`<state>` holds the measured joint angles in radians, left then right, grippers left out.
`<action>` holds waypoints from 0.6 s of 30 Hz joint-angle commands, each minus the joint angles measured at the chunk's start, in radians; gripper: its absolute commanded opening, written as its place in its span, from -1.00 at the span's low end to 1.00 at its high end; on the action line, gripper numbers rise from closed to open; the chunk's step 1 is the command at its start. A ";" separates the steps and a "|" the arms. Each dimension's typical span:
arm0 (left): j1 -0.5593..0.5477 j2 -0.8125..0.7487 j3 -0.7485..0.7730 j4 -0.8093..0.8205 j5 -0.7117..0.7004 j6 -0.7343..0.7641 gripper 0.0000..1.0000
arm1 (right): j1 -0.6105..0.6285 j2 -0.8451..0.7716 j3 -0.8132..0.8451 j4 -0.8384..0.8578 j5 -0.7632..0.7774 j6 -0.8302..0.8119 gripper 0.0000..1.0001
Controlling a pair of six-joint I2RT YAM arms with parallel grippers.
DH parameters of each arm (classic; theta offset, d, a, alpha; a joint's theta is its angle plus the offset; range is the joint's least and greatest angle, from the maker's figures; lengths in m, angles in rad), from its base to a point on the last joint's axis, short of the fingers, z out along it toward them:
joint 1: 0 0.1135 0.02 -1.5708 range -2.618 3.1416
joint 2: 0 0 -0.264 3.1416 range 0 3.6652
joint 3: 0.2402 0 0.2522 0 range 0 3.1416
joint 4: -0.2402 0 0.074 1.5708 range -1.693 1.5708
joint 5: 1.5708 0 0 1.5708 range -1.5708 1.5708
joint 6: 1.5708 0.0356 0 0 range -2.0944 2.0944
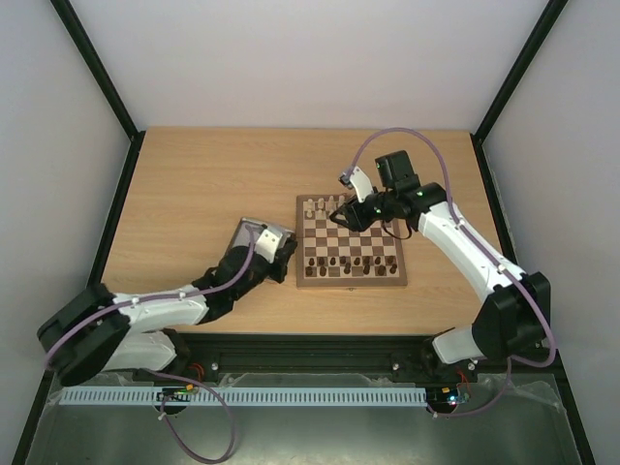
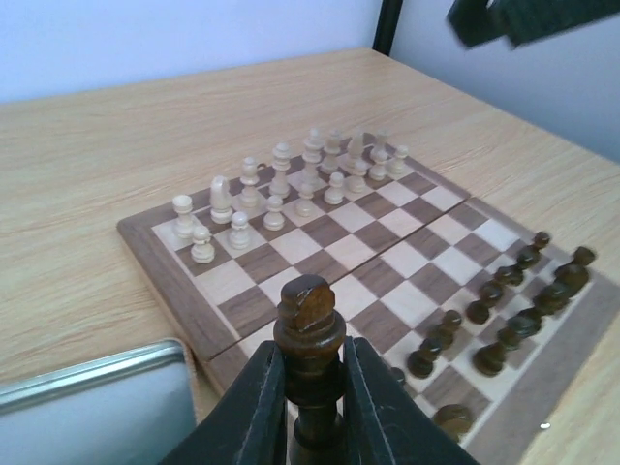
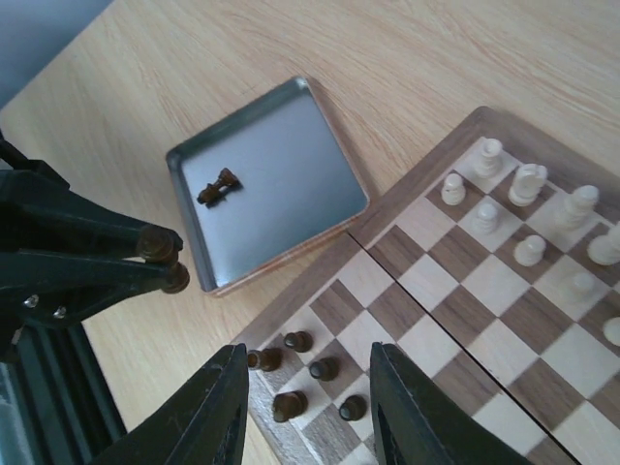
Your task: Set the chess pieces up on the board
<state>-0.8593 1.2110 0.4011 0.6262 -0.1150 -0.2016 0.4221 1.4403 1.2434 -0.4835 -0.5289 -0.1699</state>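
My left gripper [image 2: 312, 351] is shut on a dark brown chess piece [image 2: 308, 315], held upright by its neck just off the board's near-left corner, beside the tray. The same gripper [image 1: 277, 254] shows in the top view, left of the board [image 1: 351, 283]. Several dark pieces [image 2: 504, 310] stand along the board's near rows [image 3: 325, 368]. One more dark piece [image 3: 218, 186] lies on its side in the metal tray [image 3: 281, 145]. My right gripper [image 3: 308, 383] hangs open above the board's far side with nothing between its fingers [image 3: 225, 397].
Cream pieces [image 2: 291, 184] fill the board's two far rows [image 3: 528, 184]. The tray [image 2: 97, 407] sits on the wooden table left of the board, touching its edge. The enclosure's black posts and white walls stand round the table.
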 commanded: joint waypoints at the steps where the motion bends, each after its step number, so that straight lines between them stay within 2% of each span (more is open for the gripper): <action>1: -0.007 0.123 -0.075 0.431 -0.074 0.138 -0.87 | -0.003 -0.051 -0.060 0.038 0.079 -0.018 -0.26; 9: -0.006 0.368 -0.020 0.599 -0.017 0.158 -0.95 | -0.003 -0.047 -0.082 0.052 0.107 -0.008 -0.26; 18: 0.039 0.517 0.070 0.623 0.070 0.127 -0.95 | -0.003 -0.054 -0.102 0.059 0.130 -0.025 -0.26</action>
<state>-0.8436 1.6905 0.4343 1.1503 -0.1085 -0.0597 0.4202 1.3991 1.1618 -0.4274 -0.4103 -0.1761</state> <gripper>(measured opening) 0.121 0.369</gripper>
